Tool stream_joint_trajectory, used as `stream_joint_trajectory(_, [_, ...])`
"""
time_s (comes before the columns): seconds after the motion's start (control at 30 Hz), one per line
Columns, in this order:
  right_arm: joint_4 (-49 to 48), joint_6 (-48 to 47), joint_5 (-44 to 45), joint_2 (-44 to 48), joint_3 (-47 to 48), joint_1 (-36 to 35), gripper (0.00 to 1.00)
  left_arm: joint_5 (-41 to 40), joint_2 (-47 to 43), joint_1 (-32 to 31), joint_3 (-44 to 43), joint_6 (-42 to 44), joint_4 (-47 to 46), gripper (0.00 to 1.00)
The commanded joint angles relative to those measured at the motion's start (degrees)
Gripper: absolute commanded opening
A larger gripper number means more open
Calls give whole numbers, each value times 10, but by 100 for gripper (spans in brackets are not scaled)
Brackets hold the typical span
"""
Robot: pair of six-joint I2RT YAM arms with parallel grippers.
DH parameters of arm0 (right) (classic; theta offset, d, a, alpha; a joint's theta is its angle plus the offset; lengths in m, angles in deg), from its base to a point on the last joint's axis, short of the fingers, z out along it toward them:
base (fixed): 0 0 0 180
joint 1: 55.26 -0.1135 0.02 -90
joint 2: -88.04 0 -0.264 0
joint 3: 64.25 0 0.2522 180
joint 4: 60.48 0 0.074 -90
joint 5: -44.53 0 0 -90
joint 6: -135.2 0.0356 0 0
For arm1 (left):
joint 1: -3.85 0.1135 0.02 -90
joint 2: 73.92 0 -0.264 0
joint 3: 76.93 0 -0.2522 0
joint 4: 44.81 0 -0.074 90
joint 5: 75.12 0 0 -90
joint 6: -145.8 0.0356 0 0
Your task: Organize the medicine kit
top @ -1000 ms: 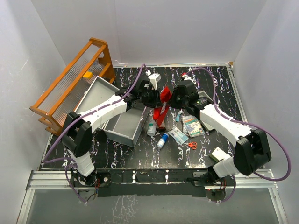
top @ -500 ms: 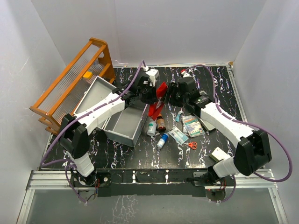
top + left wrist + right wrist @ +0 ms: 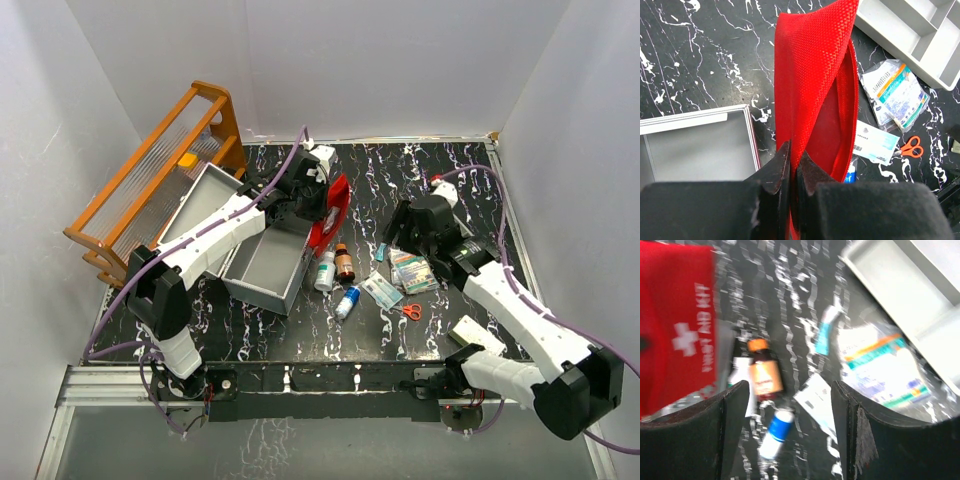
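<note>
Left end effector clamped on red pouch, just right of the open medicine kit. Right end effector fingers apart, well right of it.

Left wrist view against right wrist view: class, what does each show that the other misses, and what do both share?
Only the left wrist view: the left hand shut on the red woven fabric pouch, the open light-grey hard box, orange-handled scissors. Only the right wrist view: the open, empty right hand, a brown bottle with an orange cap, the pouch's white cross. Both: the pouch, the shallow grey divided tray, the clear packet of sachets.
</note>
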Motion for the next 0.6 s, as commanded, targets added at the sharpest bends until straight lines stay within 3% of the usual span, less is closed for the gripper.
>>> stream_joint_trajectory(0.0, [78,25,88,-18,-24,4,65,25,-24,0,-7,0,17,0])
stream_joint_trajectory(0.3, [66,-26,85,-110,-64,4,56,47,-35,0,-5,-13,24,0])
stream_joint_trajectory(0.57, [59,-42,109,-176,-61,4,56,86,-41,0,-2,-25,26,0])
